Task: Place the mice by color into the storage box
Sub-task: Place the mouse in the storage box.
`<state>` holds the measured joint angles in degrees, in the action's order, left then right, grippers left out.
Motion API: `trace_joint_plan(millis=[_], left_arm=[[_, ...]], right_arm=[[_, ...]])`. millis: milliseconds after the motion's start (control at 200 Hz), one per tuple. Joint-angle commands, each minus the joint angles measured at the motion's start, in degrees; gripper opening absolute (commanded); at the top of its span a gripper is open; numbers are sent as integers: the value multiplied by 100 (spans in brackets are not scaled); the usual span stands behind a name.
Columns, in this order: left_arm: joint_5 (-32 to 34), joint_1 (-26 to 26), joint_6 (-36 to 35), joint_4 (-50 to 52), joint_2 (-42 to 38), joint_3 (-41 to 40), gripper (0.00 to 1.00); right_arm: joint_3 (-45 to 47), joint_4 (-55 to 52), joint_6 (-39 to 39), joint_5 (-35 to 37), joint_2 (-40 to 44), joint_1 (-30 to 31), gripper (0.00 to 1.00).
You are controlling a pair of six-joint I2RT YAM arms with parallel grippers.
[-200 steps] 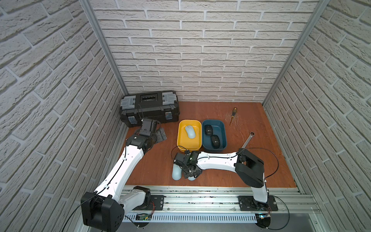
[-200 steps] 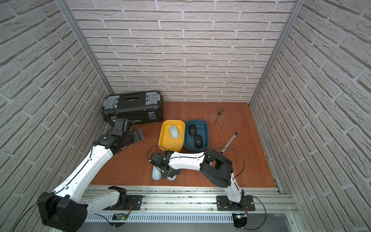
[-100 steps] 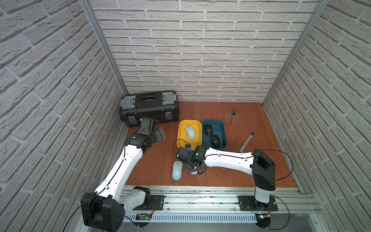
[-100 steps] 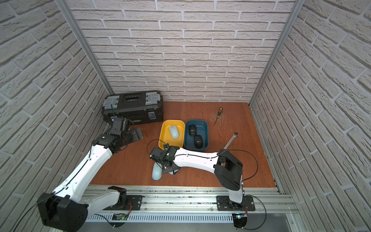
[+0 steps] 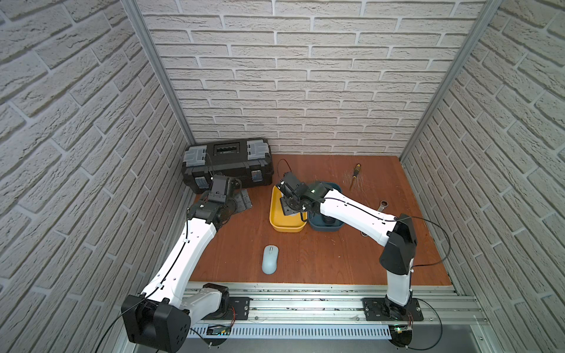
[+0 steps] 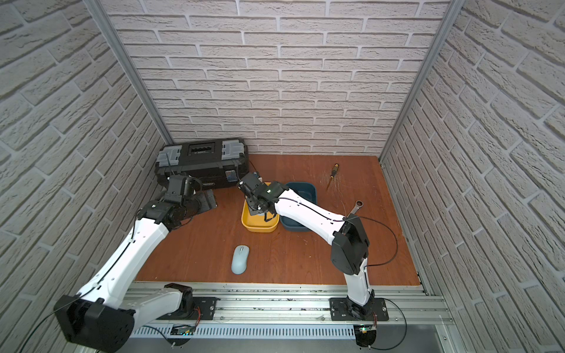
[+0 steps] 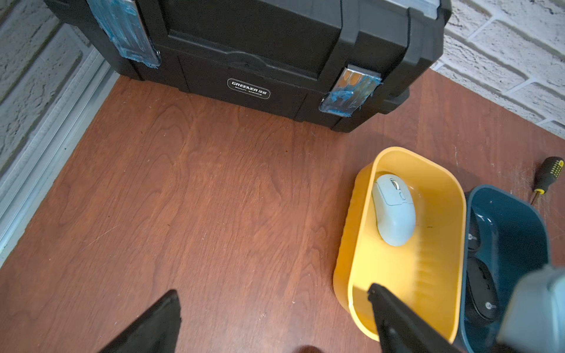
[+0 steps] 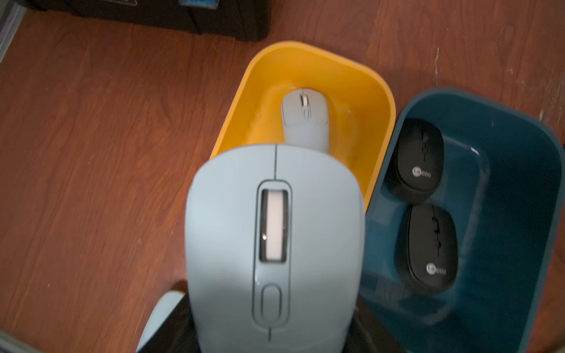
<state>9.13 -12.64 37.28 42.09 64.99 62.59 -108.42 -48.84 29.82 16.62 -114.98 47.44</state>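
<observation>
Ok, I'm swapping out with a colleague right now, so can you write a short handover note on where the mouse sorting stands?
Right gripper: shut on a pale blue mouse, held over the near end of the yellow bin.
Left gripper: open, empty, above the bare table near the toolbox.
Done: one blue mouse lies in the yellow bin; two black mice lie in the blue bin.
Left: release the held mouse into the yellow bin, then fetch the last blue mouse from the table's front.
</observation>
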Motion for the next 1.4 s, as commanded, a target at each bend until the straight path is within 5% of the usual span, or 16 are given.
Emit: trace_joint_plan(millis=[0, 865, 1150, 1395], left_arm=[[-15, 72, -98, 103, 27, 155, 98], [143, 122, 81, 61, 64, -177, 98], [164, 130, 134, 0, -35, -282, 98], [56, 132, 260, -96, -134, -461, 98]], right_arm=[[-524, 272, -463, -208, -599, -123, 47], [-1251, 451, -672, -1047, -2223, -519, 50], [-1463, 328, -735, -1122, -2309, -532, 73], [-1800, 140, -899, -962, -1982, -526, 76]])
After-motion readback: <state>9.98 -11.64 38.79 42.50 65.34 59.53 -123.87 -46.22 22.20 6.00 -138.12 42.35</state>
